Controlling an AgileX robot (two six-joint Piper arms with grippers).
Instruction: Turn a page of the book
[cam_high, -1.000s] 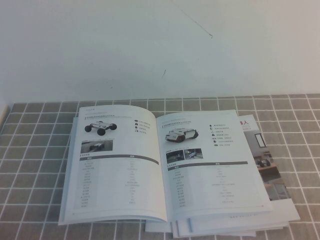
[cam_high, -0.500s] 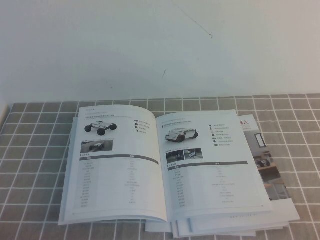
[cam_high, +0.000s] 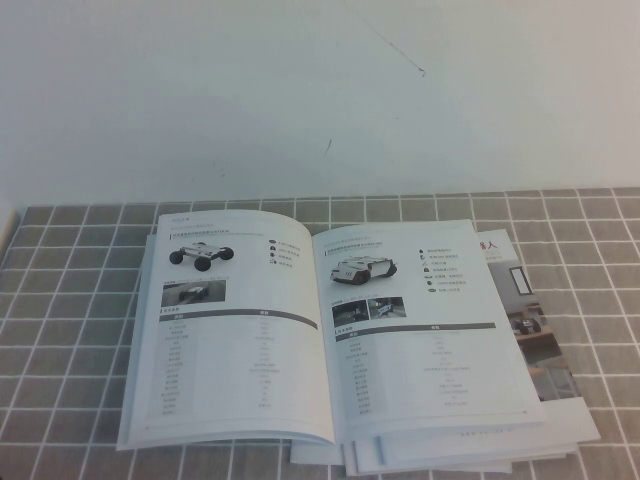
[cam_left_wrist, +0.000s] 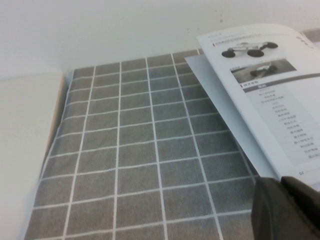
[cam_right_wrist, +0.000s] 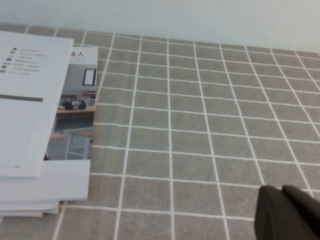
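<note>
1. Two leaves of the book (cam_high: 330, 330) lie open flat near the middle of the checked tablecloth (cam_high: 70, 300), resting on a stack of brochures (cam_high: 545, 340) that juts out at its right
2. The page (cam_high: 425, 325), with the white boxy robot photo, is the right-hand leaf; its free right edge looks like the natural place to lift
3. The right gripper (cam_right_wrist: 290, 212) sits closed and empty, low over the cloth well right of the stack, apparently parked
4. The left gripper (cam_left_wrist: 287, 207) hangs by the book's near-left corner; it is closed and empty

Bare grid cloth (cam_high: 70, 300) flanks the book (cam_high: 320, 330); brochures (cam_high: 550, 380) apparently crowd its right edge.
</note>
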